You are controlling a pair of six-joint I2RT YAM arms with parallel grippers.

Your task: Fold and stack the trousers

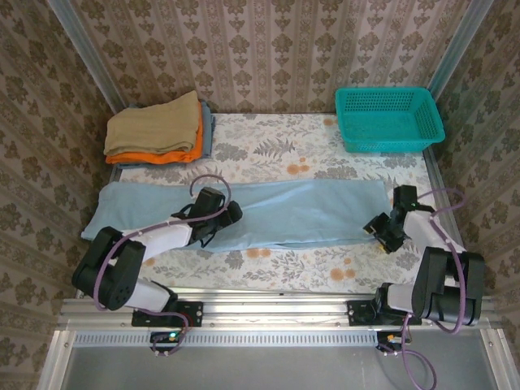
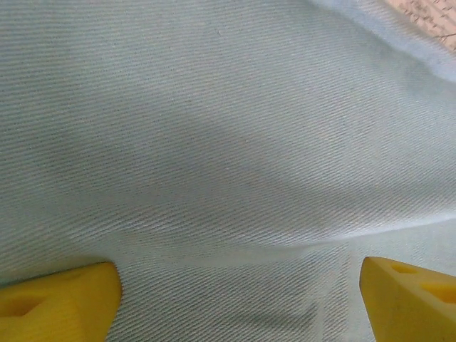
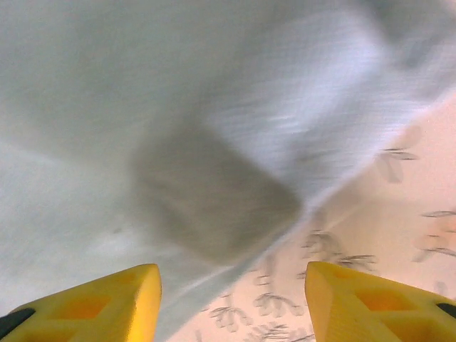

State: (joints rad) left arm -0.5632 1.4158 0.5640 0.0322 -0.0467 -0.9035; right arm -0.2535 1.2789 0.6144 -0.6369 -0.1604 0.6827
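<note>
Pale sky-blue soft cloth trousers (image 1: 309, 213) laid flat in a long band on the floral-print worktop (image 1: 268, 142), nearer the arm bases than the teal plastic mesh basket (image 1: 382, 145) and stretching far to its left. Middle of the band covered by the left arm (image 1: 175, 231); near edge there folded or doubled, hard to tell which. Left hand (image 1: 234, 214) low over the cloth, well left of the basket. In the left wrist view, yellow fingertips (image 2: 57, 303) spread wide with nothing between them, twill weave below; touching or hovering, cannot tell. Right hand (image 1: 380, 231) at the trouser end nearest the basket, on the basket's near side. In the right wrist view, about half open and gripping nothing, with a blurred cloth corner and a dark shadow ahead and bare worktop beside. Far to the basket's left, a stack: tan folded cloth (image 1: 154, 122) over orange folded cloth (image 1: 166, 154), lower layers mostly hidden.
</note>
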